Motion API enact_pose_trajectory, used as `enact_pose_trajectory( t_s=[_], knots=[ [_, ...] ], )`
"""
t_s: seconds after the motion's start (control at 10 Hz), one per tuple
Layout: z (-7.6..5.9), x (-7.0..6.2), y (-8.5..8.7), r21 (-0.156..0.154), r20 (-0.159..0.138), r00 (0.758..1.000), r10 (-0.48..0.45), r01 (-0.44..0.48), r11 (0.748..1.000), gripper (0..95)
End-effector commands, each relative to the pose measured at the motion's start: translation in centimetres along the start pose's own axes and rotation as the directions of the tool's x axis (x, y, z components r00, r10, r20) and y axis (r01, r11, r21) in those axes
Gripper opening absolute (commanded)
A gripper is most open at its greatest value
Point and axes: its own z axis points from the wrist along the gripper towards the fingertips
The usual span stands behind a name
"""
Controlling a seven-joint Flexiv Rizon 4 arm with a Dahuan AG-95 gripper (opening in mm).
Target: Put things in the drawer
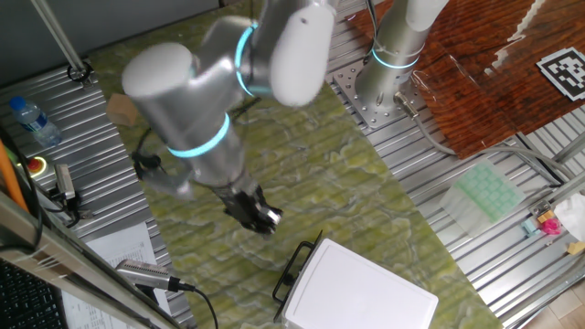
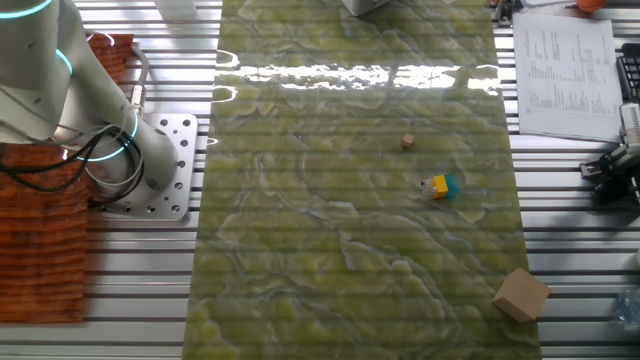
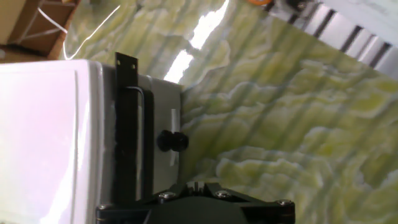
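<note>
Closest to the hand camera is the gripper, whose dark base fills the lower edge; whether its fingers are apart or closed I cannot tell. Just beyond it stands the white cabinet, near one edge of the green mat, with its drawer pushed in and the black wire handle facing the gripper. Wide bare mat lies around. A small yellow-and-blue toy and a small brown cube lie mid-mat, well apart from the cabinet.

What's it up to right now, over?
End effector near white cabinet, carrying nothing seen; open or shut unclear. Drawer handle ahead, drawer closed. Small items lie on mat.
</note>
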Motion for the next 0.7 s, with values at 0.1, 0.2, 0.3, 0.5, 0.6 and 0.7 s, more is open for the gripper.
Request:
enact_pose_trajectory(
  t_s=[0.1, 0.2, 0.3, 0.5, 0.6, 0.7],
  knots=[
    [1.0, -0.2, 1.2, -0.055, 0.031, 0.99, 0.136, -0.134, 0.989, 0.0],
    [1.5, -0.2, 1.7, -0.055, 0.031, 0.989, 0.148, -0.146, 0.988, 0.0],
    [1.7, -0.2, 1.8, -0.058, 0.032, 0.989, 0.148, -0.146, 0.988, 0.0],
    [2.0, -0.2, 2.1, -0.071, 0.029, 0.988, 0.148, -0.146, 0.987, 0.0],
    [2.5, -0.2, 2.7, -0.089, 0.034, 0.986, 0.166, -0.162, 0.983, 0.0],
    [2.6, -0.3, 3.0, -0.09, 0.035, 0.985, 0.171, -0.168, 0.982, 0.0]
  ],
)
